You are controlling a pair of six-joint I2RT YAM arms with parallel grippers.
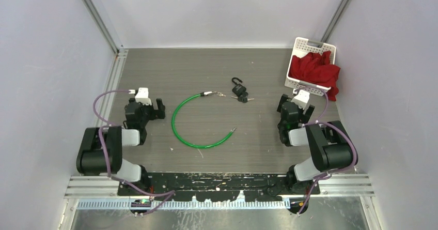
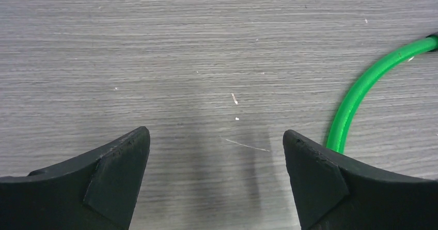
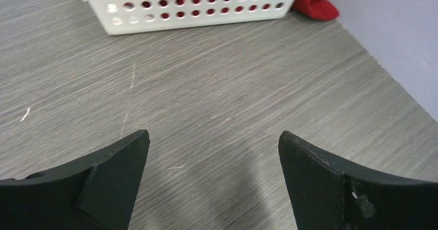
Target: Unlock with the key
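A small black padlock [image 1: 238,90] with its shackle pointing away lies on the grey table [image 1: 206,70], mid-back. A key [image 1: 246,99] sticks out at its near right side. A green cable loop [image 1: 193,132] lies left of it, one end near the padlock; part of the cable shows in the left wrist view [image 2: 361,93]. My left gripper [image 1: 157,107] is open and empty, left of the cable loop; its jaws stand wide apart over bare table [image 2: 216,137]. My right gripper [image 1: 282,103] is open and empty, right of the padlock [image 3: 214,139].
A white perforated basket [image 1: 297,64] holding a red cloth [image 1: 315,71] stands at the back right; it shows ahead in the right wrist view [image 3: 196,13]. Walls close in left, right and back. The right wall shows [image 3: 397,28].
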